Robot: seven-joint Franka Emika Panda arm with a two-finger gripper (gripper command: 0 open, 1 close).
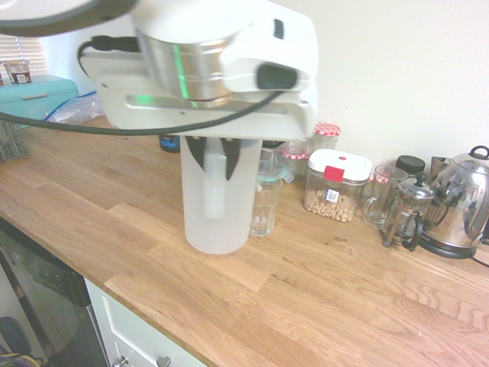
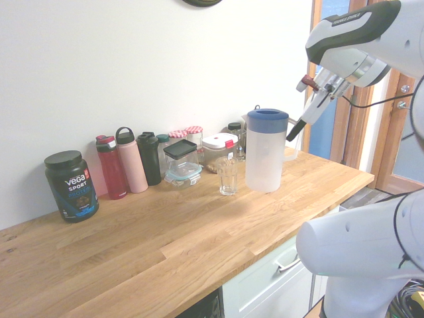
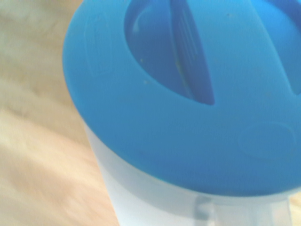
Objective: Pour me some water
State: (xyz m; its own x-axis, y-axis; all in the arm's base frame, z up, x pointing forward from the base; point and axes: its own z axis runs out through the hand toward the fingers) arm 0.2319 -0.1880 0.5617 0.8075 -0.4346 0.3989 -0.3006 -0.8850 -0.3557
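On the wooden counter (image 2: 199, 245), in front of the items along the wall: tall frosted jug (image 2: 265, 151) standing upright on its base, blue lid (image 2: 267, 118) on, side handle (image 1: 215, 186) facing away from the wall toward the arm's side. Water inside too clear to make out through the frosted wall; level not readable. Just beside the jug, on its wall side, an empty-looking ribbed drinking glass (image 2: 228, 175), close but apparently not touching. Above and to the handle side of the jug, hanging in the air: gripper (image 2: 296, 129), fingers pressed together on nothing, tips angled steeply down toward the lid's edge, clear of jug and handle alike. Seen from the wrist, lid filling most of the picture, so aim already roughly over the jug's top. Key relation for what comes next, as a judgement: handle running vertically down the jug's side, below and slightly inward of the fingertips, so spreading the fingers first and then dropping beside the handle to straddle it looks necessary. Risk: closed tips nudging the lid or tipping the tall jug toward the glass. Further along the wall, jars, bottles and a steel kettle (image 1: 460, 202), not part of the job.
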